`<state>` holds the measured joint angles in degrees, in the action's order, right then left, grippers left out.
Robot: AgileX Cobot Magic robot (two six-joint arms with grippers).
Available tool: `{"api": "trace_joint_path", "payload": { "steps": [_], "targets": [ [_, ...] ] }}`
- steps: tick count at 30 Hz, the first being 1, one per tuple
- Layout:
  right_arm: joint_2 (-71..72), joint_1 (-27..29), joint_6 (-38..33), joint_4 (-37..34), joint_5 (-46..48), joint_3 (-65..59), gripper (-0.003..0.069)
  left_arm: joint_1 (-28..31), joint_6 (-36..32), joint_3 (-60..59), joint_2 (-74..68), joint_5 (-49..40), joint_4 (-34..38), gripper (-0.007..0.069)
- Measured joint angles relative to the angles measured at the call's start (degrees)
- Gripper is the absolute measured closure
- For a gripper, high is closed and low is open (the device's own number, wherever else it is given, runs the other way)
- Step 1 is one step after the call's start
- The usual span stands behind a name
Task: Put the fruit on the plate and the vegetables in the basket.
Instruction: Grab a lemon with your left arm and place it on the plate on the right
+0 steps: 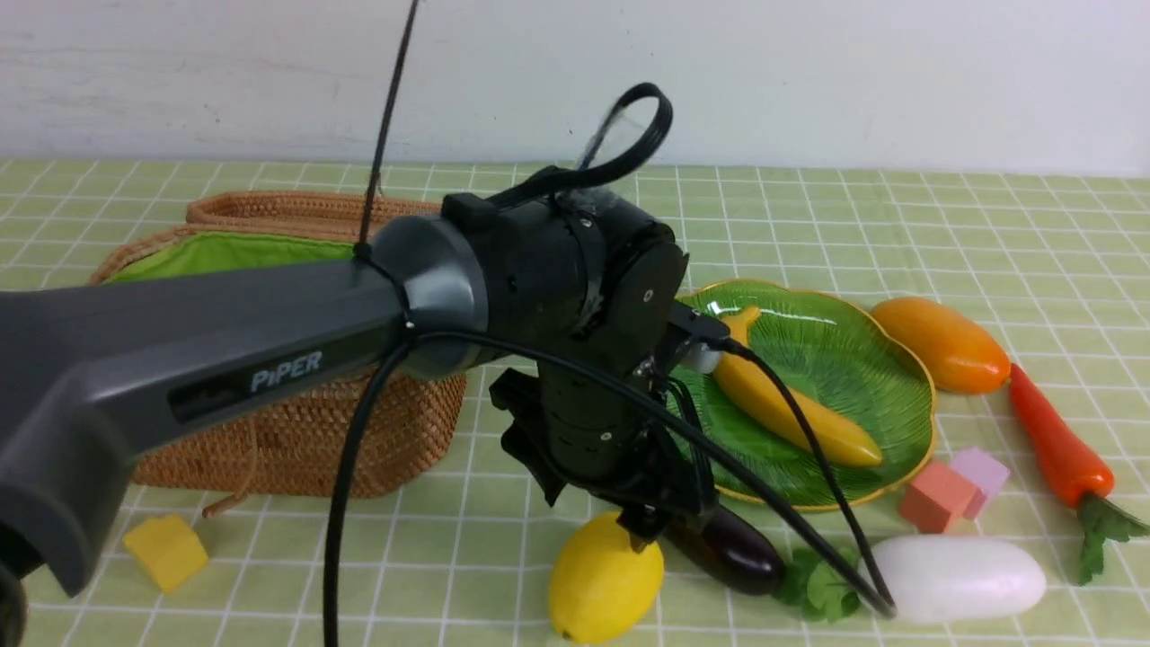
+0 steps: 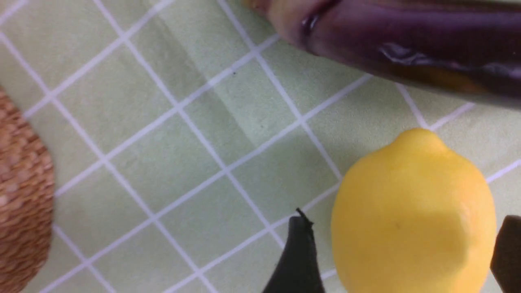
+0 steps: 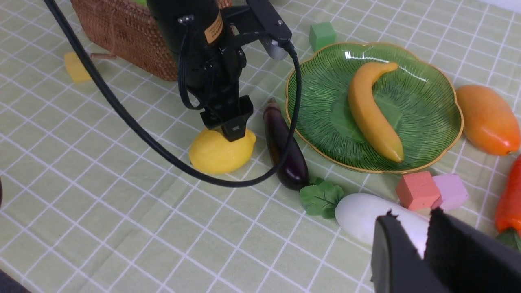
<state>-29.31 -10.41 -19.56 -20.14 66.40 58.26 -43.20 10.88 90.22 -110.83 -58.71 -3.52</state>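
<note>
My left gripper [image 1: 642,530] is lowered over the yellow lemon [image 1: 604,580], open, with a black finger [image 2: 299,256] on each side of it and a thin gap showing. The purple eggplant [image 1: 732,548] lies just beside the lemon. The banana [image 1: 791,404] rests on the green plate [image 1: 889,359]. Right of the plate, on the cloth, are the mango [image 1: 943,346] and the carrot [image 1: 1056,440], with the white radish [image 1: 961,575] in front. The wicker basket [image 1: 287,431] stands at the left behind my arm. My right gripper [image 3: 414,215] hovers above the radish, part open and empty.
Foam blocks lie around: a yellow one [image 1: 166,550] in front of the basket, a salmon one [image 1: 936,496] and a pink one [image 1: 984,472] by the plate's front rim, a green one [image 3: 322,35] behind the plate. My left arm's black cable [image 1: 809,440] hangs across the plate and eggplant.
</note>
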Motion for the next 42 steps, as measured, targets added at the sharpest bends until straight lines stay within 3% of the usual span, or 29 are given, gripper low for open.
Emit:
{"api": "trace_joint_path", "payload": {
  "steps": [9, 13, 22, 30, 42],
  "targets": [
    [0.0, 0.0, -0.4, 0.1, 0.4, 0.0, 0.0539, 0.0, 0.6, -0.1, 3.3, -5.6, 2.0, 0.0029],
    [0.0, 0.0, -0.6, 0.1, 0.6, 0.0, 0.0541, 0.0, -0.7, -1.5, 3.3, -3.7, 3.1, 0.0029],
    [0.0, 0.0, -1.0, -0.4, 0.6, 0.0, 0.0549, 0.0, 2.0, -2.0, -0.6, -1.7, -4.7, 0.0029],
    [0.1, 0.0, -1.2, -0.5, 0.6, 0.0, 0.0549, 0.0, -0.2, -2.0, -4.2, 0.5, 0.4, 0.0028],
    [0.1, 0.0, -1.3, -0.7, 0.6, 0.0, 0.0549, 0.0, -1.9, -1.6, -5.3, 0.9, 1.6, 0.0046]
  ]
}}
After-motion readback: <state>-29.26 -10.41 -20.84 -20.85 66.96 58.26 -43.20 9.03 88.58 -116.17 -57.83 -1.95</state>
